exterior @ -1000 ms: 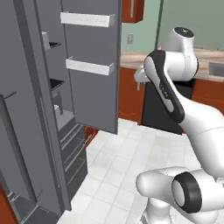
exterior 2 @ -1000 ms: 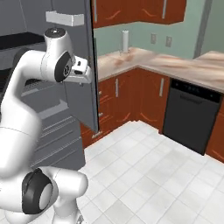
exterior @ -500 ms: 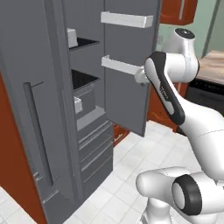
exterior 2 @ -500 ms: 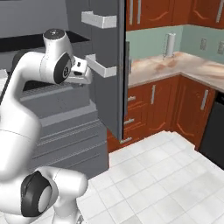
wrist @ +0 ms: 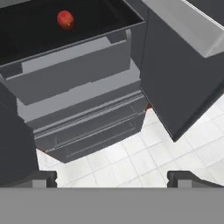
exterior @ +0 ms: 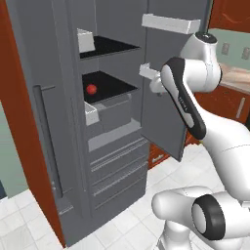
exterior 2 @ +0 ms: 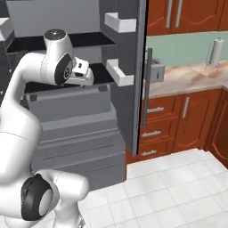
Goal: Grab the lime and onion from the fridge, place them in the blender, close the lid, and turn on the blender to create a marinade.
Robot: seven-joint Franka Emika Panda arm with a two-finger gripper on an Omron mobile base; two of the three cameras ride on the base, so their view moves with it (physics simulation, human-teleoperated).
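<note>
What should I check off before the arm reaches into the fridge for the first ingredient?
1. Fridge door swung open, shelves exposed: ok.
2. Onion located, on the black middle shelf toward the back: ok.
3. Lime located: cannot tell.
4. Gripper open, nothing between its fingertips: ok.
5. Gripper lined up with the onion: not ok; in the hand view the onion sits far up, left of centre.
6. Path past the white door bins: cannot tell; the hand is close beside the lower one.
</note>
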